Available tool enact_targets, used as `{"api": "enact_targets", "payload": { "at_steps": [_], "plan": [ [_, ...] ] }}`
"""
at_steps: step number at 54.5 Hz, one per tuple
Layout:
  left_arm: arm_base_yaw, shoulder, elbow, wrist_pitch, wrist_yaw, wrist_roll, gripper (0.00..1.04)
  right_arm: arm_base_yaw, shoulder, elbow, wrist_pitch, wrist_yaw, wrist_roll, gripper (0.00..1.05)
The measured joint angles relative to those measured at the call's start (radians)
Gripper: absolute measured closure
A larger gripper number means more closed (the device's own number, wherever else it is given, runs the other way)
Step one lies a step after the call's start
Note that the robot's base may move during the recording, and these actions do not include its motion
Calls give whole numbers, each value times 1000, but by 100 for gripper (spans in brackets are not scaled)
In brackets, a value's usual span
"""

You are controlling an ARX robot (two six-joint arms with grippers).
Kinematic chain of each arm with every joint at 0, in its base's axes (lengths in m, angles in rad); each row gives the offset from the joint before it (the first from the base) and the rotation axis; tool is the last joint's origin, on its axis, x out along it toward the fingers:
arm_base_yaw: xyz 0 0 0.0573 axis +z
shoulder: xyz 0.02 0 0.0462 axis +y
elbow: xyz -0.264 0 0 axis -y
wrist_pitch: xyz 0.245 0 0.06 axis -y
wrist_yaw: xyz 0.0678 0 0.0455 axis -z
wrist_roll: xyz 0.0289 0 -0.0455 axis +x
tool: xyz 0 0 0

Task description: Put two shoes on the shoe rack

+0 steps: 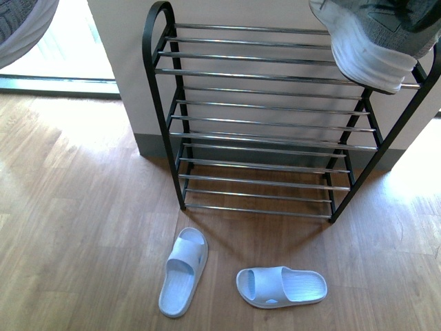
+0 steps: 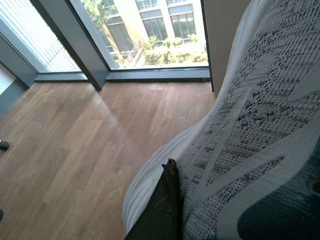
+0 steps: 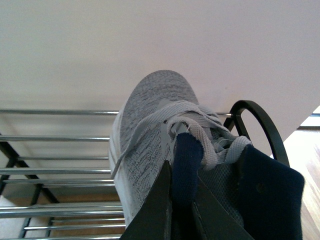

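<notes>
Right tool (image 3: 182, 176) pinches grey knit sneaker (image 3: 145, 125) (white sole) over chrome-rodded rack (image 1: 262, 72); left tool (image 2: 174, 175) pinches second sneaker (image 2: 250, 125)

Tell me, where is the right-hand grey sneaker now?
Front view, upper right: the grey sneaker hangs over the right end of the shoe rack's top shelf, gripped by the right gripper.

My right gripper (image 3: 184, 175) pinches one grey sneaker (image 3: 145, 125) high at one o'clock; the left gripper (image 2: 172, 200) (one finger showing) grips the other sneaker (image 2: 260, 125) at eleven.
</notes>
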Motion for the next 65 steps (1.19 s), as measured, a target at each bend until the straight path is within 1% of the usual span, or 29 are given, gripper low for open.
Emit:
{"api": "enact_targets", "payload": {
  "at_steps": [13, 23, 30, 34, 40, 51, 64, 65],
  "plan": [
    [0, 0, 0, 0, 0, 0, 103, -25, 178, 152, 5, 64, -24, 103],
    [0, 0, 0, 0, 0, 0, 103, -44, 311, 269, 18, 119, -76, 103],
    [0, 0, 0, 0, -1, 0, 103, -70, 416, 369, 98, 152, -179, 103],
    [0, 0, 0, 0, 0, 0, 103, -82, 440, 385, 148, 163, -253, 103],
    [0, 0, 0, 0, 0, 0, 103, -84, 480, 433, 171, 175, -337, 103],
    [0, 0, 0, 0, -1, 0, 103, -84, 530, 512, 31, 153, -304, 103],
    [0, 0, 0, 0, -1, 0, 103, -83, 568, 573, 12, 160, -299, 103],
    [0, 0, 0, 0, -1, 0, 103, -83, 569, 575, 12, 159, -301, 100]
  ]
}}
